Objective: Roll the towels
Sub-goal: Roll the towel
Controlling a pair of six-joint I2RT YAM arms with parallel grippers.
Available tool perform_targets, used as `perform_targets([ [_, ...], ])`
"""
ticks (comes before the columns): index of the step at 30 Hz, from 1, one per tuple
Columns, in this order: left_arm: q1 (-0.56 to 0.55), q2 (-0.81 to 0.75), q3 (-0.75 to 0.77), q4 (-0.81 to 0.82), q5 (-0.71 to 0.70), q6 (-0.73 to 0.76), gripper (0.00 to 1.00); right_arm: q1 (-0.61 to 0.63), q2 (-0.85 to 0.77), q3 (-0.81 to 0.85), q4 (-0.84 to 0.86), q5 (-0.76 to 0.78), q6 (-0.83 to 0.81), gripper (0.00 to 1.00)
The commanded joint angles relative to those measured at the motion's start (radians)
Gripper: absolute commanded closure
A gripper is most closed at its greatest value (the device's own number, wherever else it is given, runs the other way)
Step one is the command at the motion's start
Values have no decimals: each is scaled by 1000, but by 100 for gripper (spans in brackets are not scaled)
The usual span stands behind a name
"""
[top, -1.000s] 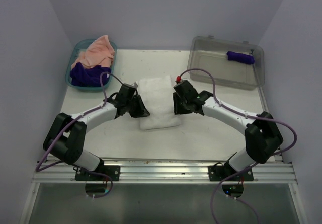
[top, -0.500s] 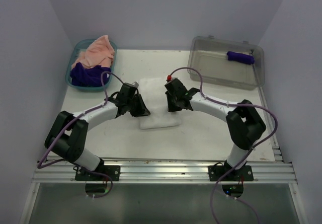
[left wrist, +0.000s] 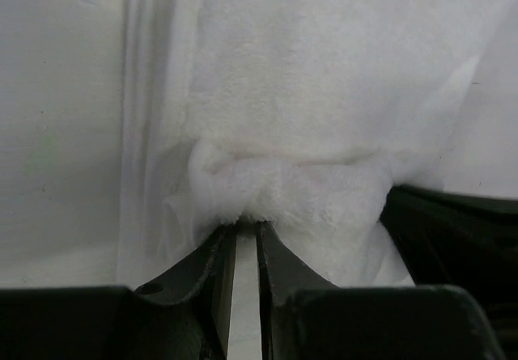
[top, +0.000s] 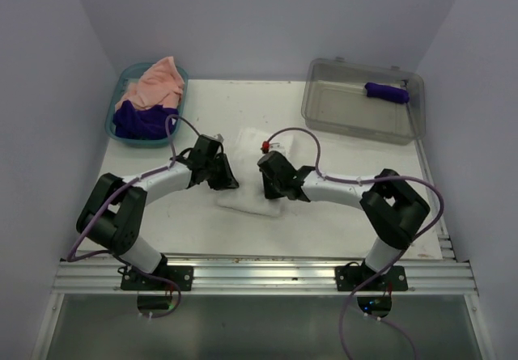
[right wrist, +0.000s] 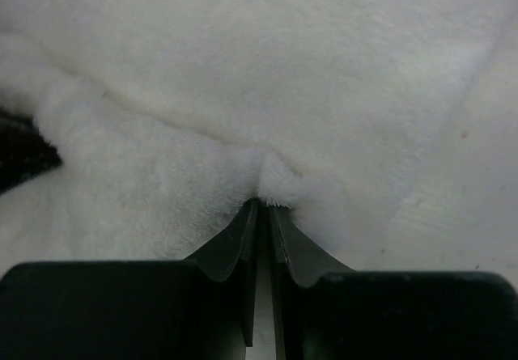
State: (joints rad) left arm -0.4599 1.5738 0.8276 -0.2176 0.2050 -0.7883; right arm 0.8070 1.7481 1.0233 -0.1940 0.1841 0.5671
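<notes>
The white towel (top: pixel 249 172) lies bunched and folded in the middle of the table. My left gripper (top: pixel 229 179) is shut on its left edge; the left wrist view shows the fingertips (left wrist: pixel 243 229) pinching white pile (left wrist: pixel 324 117). My right gripper (top: pixel 267 185) is shut on the towel's near right edge; the right wrist view shows the fingertips (right wrist: pixel 264 205) pinching a fold of the towel (right wrist: pixel 267 69). A peach-pink towel (top: pixel 154 82) and a dark purple towel (top: pixel 139 120) lie in the teal basket. A dark purple roll (top: pixel 386 92) lies in the clear grey bin.
The teal basket (top: pixel 114 106) stands at the back left and the clear grey bin (top: pixel 360 109) at the back right. The metal rail (top: pixel 267 273) runs along the near edge. Purple cables loop over both arms.
My right gripper has moved left and nearer across the towel, turning it askew. The towel now lies slanted and bunched. My left gripper has barely moved.
</notes>
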Motion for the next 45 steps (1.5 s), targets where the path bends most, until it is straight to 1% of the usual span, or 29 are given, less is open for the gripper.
perform_targets([
  [1,15,23,27,-22,-42,55,80,151,-39,-104,-136,-40,143,90],
  [2,15,26,31,-20,-45,63,80,203,-80,-118,-133,-43,172,90],
  [3,17,32,37,-20,-47,67,80,227,-97,-126,-113,-46,212,90],
  [5,15,60,68,-34,-50,89,80,279,-124,-105,-123,-22,229,89],
  [11,17,98,102,-29,11,107,80,296,-128,4,-234,78,175,85],
  [13,17,98,97,-26,14,112,80,308,-162,17,-239,104,149,83],
  [14,18,98,93,-25,14,116,80,336,-189,12,-223,127,145,82],
  [15,17,101,91,-25,14,118,80,353,-214,3,-204,162,114,78],
  [16,18,106,87,-20,14,118,80,377,-252,0,-194,176,105,71],
  [18,17,114,81,1,39,121,80,383,-254,17,-202,190,68,67],
  [24,17,120,76,11,65,119,80,425,-156,119,-211,207,-16,54],
  [27,17,117,77,4,63,123,80,451,-87,170,-209,206,-65,46],
  [28,17,118,77,3,65,123,80,465,-67,187,-211,215,-75,40],
  [33,17,117,73,1,68,123,80,469,62,193,-211,265,-90,32],
  [36,17,115,73,-2,65,124,79,469,120,182,-206,288,-69,32],
  [38,17,109,73,-8,63,126,78,472,163,176,-209,310,-52,32],
  [40,20,98,74,-14,63,124,76,472,183,160,-206,337,-20,43],
  [41,21,95,74,-19,71,121,75,472,186,152,-202,344,-3,61],
  [42,23,91,73,-20,79,123,74,472,186,146,-196,348,2,61],
  [43,32,85,76,-23,88,120,73,471,185,132,-191,342,2,79],
  [45,46,75,79,-28,137,116,70,469,160,115,-173,344,13,94],
])
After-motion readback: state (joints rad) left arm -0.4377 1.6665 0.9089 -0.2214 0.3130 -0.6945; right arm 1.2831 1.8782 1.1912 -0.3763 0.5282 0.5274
